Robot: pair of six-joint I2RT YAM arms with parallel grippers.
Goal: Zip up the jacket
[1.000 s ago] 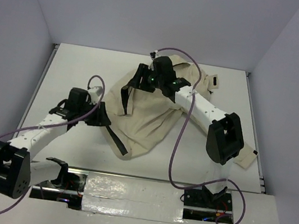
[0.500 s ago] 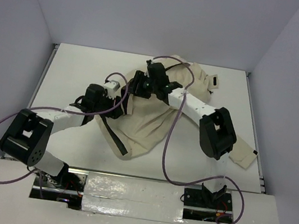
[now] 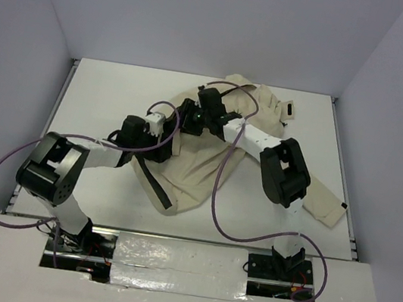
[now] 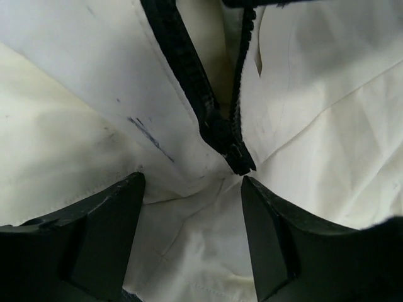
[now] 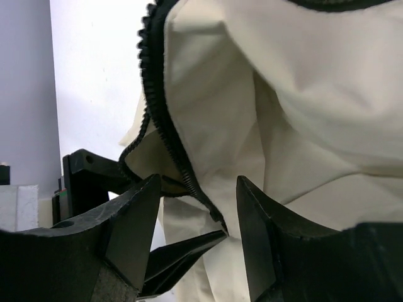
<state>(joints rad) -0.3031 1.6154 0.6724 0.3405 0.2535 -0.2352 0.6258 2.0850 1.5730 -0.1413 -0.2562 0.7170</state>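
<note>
The cream jacket [image 3: 207, 163] lies crumpled mid-table with a sleeve trailing right. Its dark zipper [image 4: 208, 107] runs down the front edge, and the two sides meet at a dark end just above my left gripper [image 4: 192, 178]. That gripper is open over the cream cloth and pinches nothing. In the top view my left gripper [image 3: 164, 144] sits at the jacket's left edge, close below my right gripper [image 3: 184, 114]. My right gripper [image 5: 198, 181] is open, with the toothed zipper edge [image 5: 165, 135] hanging between its fingers, apart from both.
The sleeve cuff [image 3: 332, 210] reaches toward the table's right edge. A small dark tab [image 3: 288, 109] lies at the jacket's far right. Purple cables [image 3: 220, 200] loop over the cloth. Walls close the table on three sides. A left finger [image 5: 182, 251] shows below the right jaws.
My left arm has swung from the table's left side up and right to the jacket's zipper edge, and its jaws have spread wider. My right gripper has moved down.
</note>
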